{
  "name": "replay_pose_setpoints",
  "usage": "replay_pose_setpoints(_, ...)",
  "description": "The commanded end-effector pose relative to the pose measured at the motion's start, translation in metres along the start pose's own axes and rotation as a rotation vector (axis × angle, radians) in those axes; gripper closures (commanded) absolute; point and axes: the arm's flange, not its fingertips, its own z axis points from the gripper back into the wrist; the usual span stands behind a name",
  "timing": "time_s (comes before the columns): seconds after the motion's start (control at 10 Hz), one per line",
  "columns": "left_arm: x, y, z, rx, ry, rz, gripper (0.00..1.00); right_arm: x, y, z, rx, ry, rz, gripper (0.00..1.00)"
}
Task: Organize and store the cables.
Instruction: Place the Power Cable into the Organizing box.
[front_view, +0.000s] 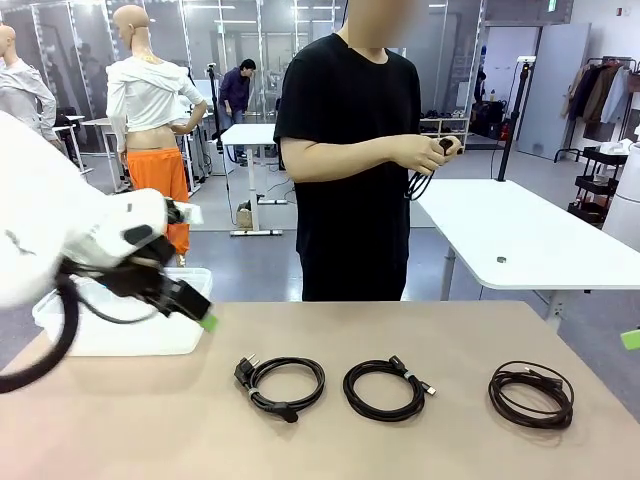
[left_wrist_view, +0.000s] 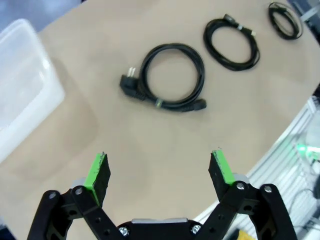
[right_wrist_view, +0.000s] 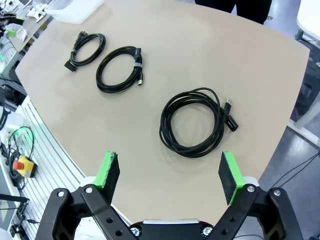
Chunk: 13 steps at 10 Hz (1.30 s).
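Plainly, the left claw (left_wrist_view: 160, 170) and right claw (right_wrist_view: 169, 172) both gaped empty, clear of the three coiled cables (right_wrist_view: 165, 125) lying in a row on the smooth tan table (front_view: 400, 450); such thin, flat cords could slip the pads (left_wrist_view: 97, 172) or uncoil when lifted. A clear bin (front_view: 110, 340) stood at the left, white desks (front_view: 520, 235) beyond.

Left arm (front_view: 70, 235) blurred, cut by edge; hands (front_view: 425, 152) hide person's cable (front_view: 418, 186).
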Motion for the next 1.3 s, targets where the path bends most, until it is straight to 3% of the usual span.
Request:
replay_pose_setpoints(0.0,0.015,-0.026,-0.044,0.061,-0.035,-0.016,0.0,-0.001,-0.003,-0.002,-0.007,0.001,0.005,0.0)
replay_pose_setpoints(0.4,0.02,-0.039,-0.086,0.012,-0.02,-0.077,0.0,-0.001,-0.003,-0.002,-0.007,0.001,0.005,0.0)
replay_pose_setpoints(1.1,0.017,-0.042,-0.076,0.02,-0.03,-0.057,0.0,-0.001,-0.003,-0.002,-0.007,0.001,0.005,0.0)
replay_pose_setpoints(1.2,0.045,-0.056,-0.098,0.226,0.171,0.134,0.0,-0.001,-0.003,-0.002,-0.007,0.001,0.005,0.0)
